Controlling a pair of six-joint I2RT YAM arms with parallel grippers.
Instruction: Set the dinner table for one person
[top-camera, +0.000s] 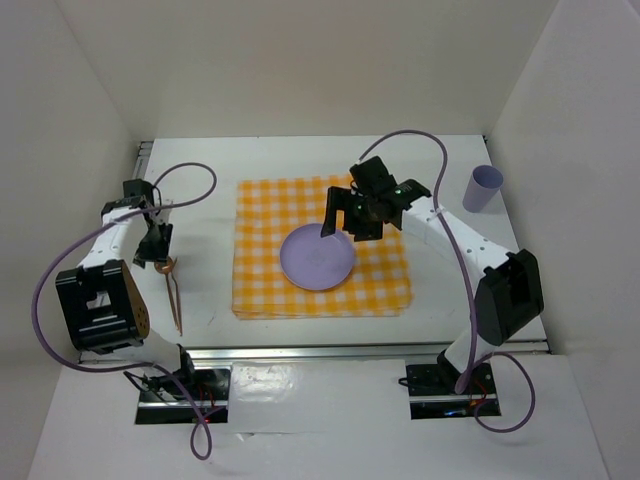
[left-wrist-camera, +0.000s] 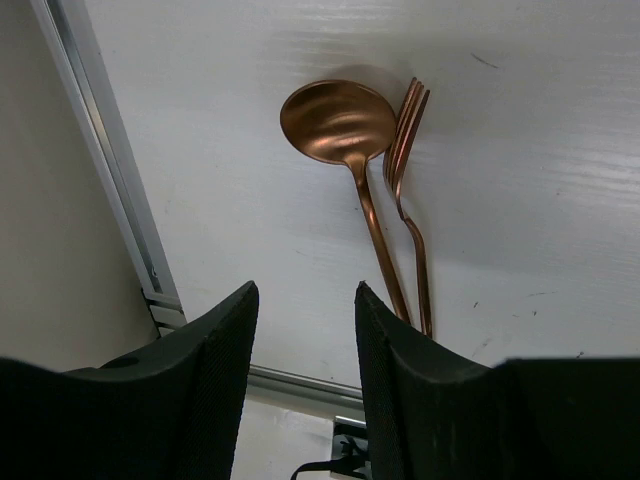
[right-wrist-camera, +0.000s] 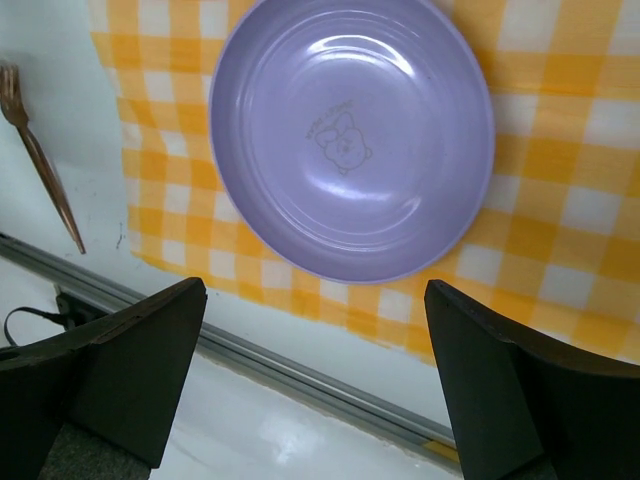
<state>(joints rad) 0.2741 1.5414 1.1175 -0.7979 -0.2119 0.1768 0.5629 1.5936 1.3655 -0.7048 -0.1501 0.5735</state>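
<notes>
At the top view's lower left a copper spoon (left-wrist-camera: 335, 122) and fork (left-wrist-camera: 405, 150) lie side by side on the white dinner table (top-camera: 205, 250), the left gripper (left-wrist-camera: 305, 300) above them with fingers apart, empty. At centre an orange checked cloth (top-camera: 270, 290) bears a purple plate (right-wrist-camera: 350, 140) with a rabbit emblem, its lettering too small to read; the right gripper (right-wrist-camera: 315, 288) hangs over it, fingers wide apart. A purple cup (top-camera: 484, 187) stands upper right.

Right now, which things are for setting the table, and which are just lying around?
For the job: dinner table, checked cloth, purple plate, copper spoon, copper fork, purple cup.
Just there: purple cable, metal rail.
</notes>
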